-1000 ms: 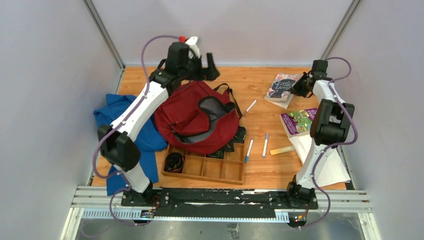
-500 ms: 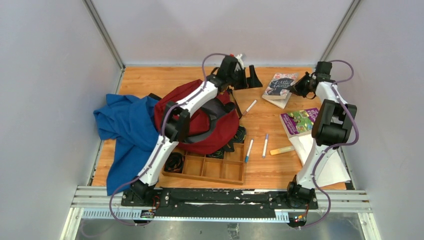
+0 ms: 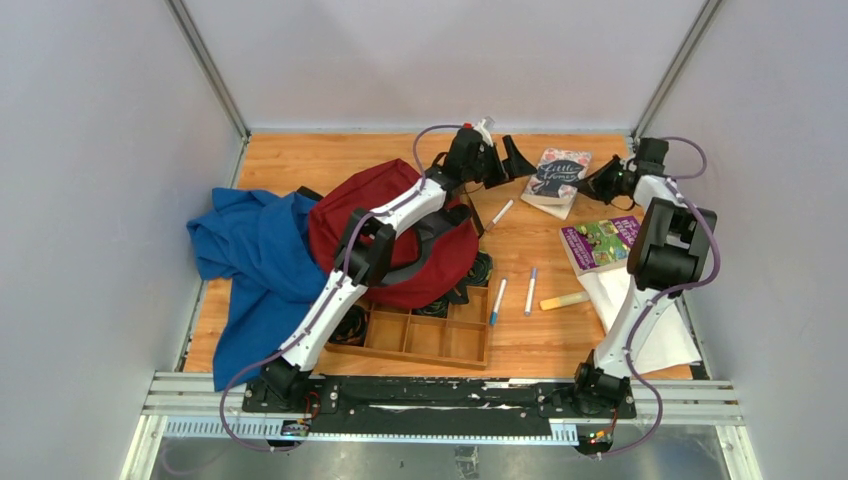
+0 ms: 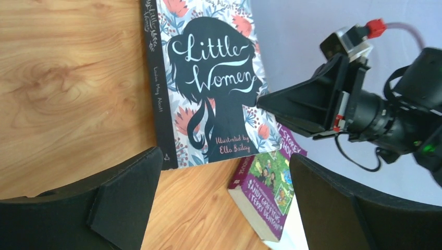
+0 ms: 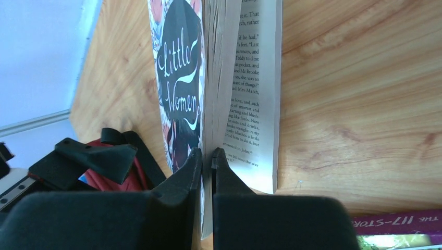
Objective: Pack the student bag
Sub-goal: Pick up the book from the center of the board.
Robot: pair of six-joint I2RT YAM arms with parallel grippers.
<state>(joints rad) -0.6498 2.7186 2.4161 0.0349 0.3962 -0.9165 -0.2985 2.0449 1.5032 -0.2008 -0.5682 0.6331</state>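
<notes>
The student bag, dark red with black straps, lies left of the table's centre, partly under my left arm; a corner of it shows in the right wrist view. My left gripper is open and empty just left of the "Little Women" book, whose cover shows in the left wrist view. My right gripper is shut on the book's front cover and some pages at its right edge, holding them raised off the lower pages. It shows too in the top view.
A blue cloth lies left of the bag. A wooden compartment tray sits in front of it. Markers, a yellow highlighter, a purple book and white paper lie at the right.
My left arm has swung from behind the bag across to the right, up to the "Little Women" book. My right gripper has stayed at the book's right edge.
</notes>
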